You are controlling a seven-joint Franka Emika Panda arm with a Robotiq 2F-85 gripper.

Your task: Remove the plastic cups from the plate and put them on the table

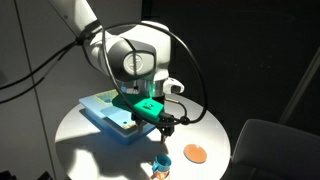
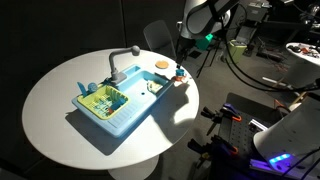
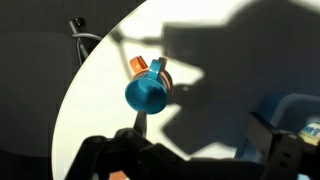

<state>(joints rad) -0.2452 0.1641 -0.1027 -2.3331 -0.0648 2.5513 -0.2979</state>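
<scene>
The small bright-blue plastic cup (image 1: 160,165) stands on the white round table (image 1: 90,150), near its front edge, with some orange at its base. It also shows in an exterior view (image 2: 180,71) and in the wrist view (image 3: 148,92). The flat orange plate (image 1: 195,153) lies bare beside the cup, a short gap apart; it also shows in an exterior view (image 2: 161,65). My gripper (image 1: 165,122) hangs above the cup, open and empty. In the wrist view its two dark fingers (image 3: 195,152) are spread wide, and the cup lies ahead of the left one.
A large light-blue rectangular tray (image 2: 125,120) with green items and a grey faucet-like upright (image 2: 122,60) takes up the table's middle. The table edge (image 3: 85,85) runs close by the cup. A grey chair (image 1: 272,145) stands beyond the table. Cables hang from the arm.
</scene>
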